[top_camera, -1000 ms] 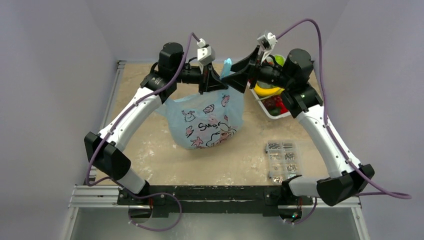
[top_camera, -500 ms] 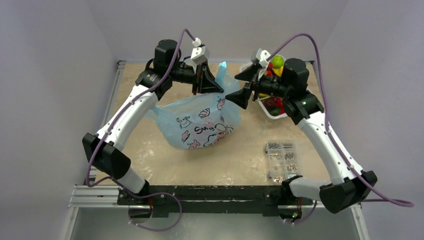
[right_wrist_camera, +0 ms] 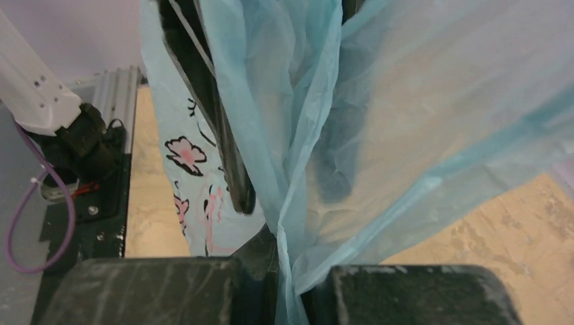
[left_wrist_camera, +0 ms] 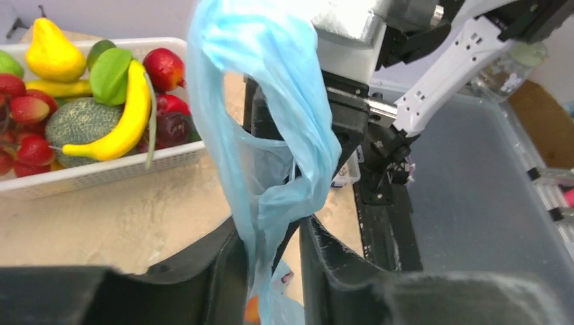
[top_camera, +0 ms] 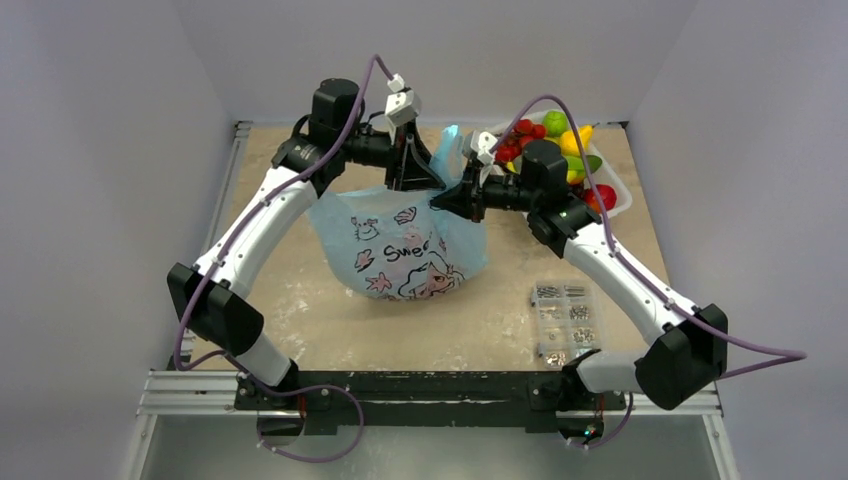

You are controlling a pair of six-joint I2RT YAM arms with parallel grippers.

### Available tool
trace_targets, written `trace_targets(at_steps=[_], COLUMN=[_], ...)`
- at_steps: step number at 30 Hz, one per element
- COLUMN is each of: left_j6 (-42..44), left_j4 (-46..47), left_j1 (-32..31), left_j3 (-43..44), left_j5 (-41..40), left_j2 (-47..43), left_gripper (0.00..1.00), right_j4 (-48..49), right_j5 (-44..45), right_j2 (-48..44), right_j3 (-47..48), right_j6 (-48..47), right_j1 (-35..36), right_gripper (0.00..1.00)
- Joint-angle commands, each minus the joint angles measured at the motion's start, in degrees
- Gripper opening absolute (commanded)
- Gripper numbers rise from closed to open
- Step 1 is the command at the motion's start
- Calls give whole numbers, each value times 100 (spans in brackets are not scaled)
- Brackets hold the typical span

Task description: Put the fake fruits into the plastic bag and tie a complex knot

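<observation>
Bag (top_camera: pixel 405 245): one, grasped by my left gripper (left_wrist_camera: pixel 272 233) and right gripper (right_wrist_camera: pixel 288 271); the right swung left since, uncovering the fruits (top_camera: pixel 520 130).

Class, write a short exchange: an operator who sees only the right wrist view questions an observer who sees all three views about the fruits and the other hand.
Operator: I see only the plastic bag pinched in the right hand. Where are the fake fruits?
Observer: The left wrist view shows them lying in a white basket.
Operator: Is the left hand holding anything?
Observer: Yes, it is partly open around a twisted strip of the same bag.
</observation>
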Motion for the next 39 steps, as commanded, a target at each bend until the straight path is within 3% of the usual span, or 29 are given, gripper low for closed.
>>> trace_targets(at_steps=[1, 2, 4, 6, 8, 12, 16, 17, 19, 23, 24, 29, 39], left_j6=[137, 474, 1575, 2459, 2943, 2579, 3435, 3589, 3736, 3256, 3214, 3667, 5172], left_j4=[-461, -897, -1949, -2838, -2909, -1863, -2580, -2774, -2786, -1146, -752, 437, -327], left_j1=[308, 433, 606, 644, 594, 495, 199, 136, 36, -58, -145, -398, -476], left_j3=[170, 147, 84, -45, -345, -961, -1073, -1169, -1514, -2809, -3092, -3867, -3880], left_j5=[-237, -206, -291, -510, -776, -1410, -1561, -1561, -1683, -2243, -2478, -3285, -3178], left_j2=[-297, -388, -557, -666, -729, -753, -624, -627, -720, -1243, -1352, -1338, -705], left_gripper=[52, 67, 76, 97, 100, 100, 100, 97, 69, 13, 4, 0, 3], right_j4=[204, 225, 311, 330, 317, 390, 487, 513, 621, 722, 792, 721, 564], right_j5=[-118, -93, -78, -97, -128, -105, 61, 115, 339, 810, 944, 1410, 1444], right_j2=[-135, -176, -259, -287, -301, -379, -424, -414, -389, -281, -165, 533, 1600], right_j3=[-174, -254, -344, -363, -385, -552, -648, -678, -792, -1080, -1146, -1225, -865], right_j6=[-271, -271, -292, -264, -253, -229, 90, 205, 528, 1025, 1235, 1901, 1993], right_j1=[-4, -12, -21, -19, -26, -50, -149, -195, -281, -369, -375, -377, -399], right_gripper=[0, 0, 0, 0, 0, 0, 0, 0, 0, 0, 0, 0, 0])
